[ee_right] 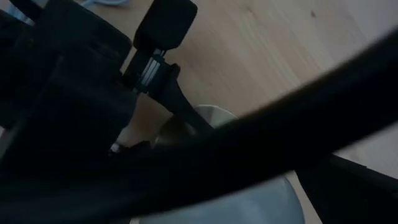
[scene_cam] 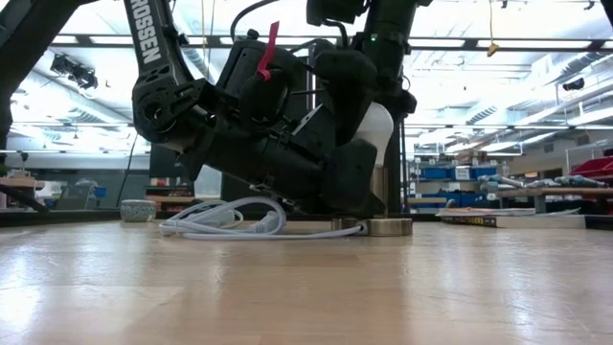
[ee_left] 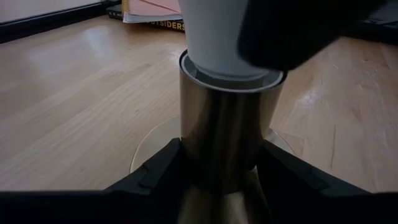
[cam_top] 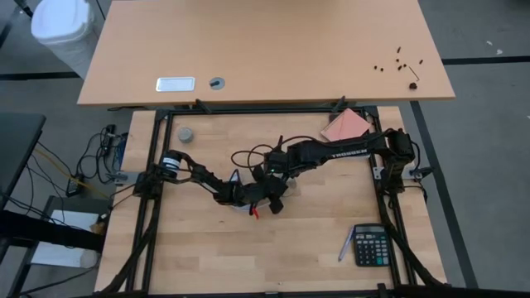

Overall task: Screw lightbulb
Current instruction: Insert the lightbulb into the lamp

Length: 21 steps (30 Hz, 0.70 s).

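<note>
Your left hand (ee_left: 217,180) is clamped on the brassy socket tube (ee_left: 224,130), one dark finger (ee_left: 155,174) pressed against each side of it, low over the flat round base (scene_cam: 378,227) that sits on the tabletop (cam_top: 306,240). The lightbulb (ee_left: 214,37) stands upright in the top of that tube, its white body rising out of the rim; in the low view you see the same white bulb (scene_cam: 380,125) showing between the two dark arms.

Your right hand (cam_top: 277,170) sits right over the bulb, meeting the left hand (cam_top: 263,194) near the middle of the tabletop. Its fingers are spread wide, not pinching the bulb; its own wrist view is mostly blocked by dark arm parts.

A white cable (scene_cam: 225,220) lies coiled on the wood just beside the base. Farther out you have a small grey puck (cam_top: 186,134) near the far left corner, a pinkish book (cam_top: 344,126) toward the far right, and a calculator (cam_top: 371,246) with a pen (cam_top: 344,247) beside it at the near right.
</note>
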### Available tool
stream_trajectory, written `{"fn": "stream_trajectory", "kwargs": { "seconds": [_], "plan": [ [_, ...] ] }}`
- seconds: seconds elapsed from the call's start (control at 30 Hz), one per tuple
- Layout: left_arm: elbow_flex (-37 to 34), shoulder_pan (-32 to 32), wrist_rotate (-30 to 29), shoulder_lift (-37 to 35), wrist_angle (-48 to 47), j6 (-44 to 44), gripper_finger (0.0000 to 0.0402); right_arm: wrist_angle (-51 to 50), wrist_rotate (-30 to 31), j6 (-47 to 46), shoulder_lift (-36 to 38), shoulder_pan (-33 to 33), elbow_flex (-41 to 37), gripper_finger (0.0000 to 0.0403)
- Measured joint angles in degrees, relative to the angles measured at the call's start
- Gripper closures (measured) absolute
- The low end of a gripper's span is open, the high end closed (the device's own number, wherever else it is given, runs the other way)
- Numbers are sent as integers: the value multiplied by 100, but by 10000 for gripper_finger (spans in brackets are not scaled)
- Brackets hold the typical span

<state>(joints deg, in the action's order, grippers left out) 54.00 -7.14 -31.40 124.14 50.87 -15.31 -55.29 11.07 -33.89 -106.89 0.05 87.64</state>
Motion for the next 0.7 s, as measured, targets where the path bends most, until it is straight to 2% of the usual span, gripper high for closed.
{"fn": "stream_trajectory", "kwargs": {
  "seconds": [0.33,0.7],
  "plan": [
    [0,0,6,0,-12,0,208,-492,-70,244,17,26,266,4],
    [0,0,37,-2,-19,2,208,-496,-581,2637,22,52,278,4]
  ]
}}
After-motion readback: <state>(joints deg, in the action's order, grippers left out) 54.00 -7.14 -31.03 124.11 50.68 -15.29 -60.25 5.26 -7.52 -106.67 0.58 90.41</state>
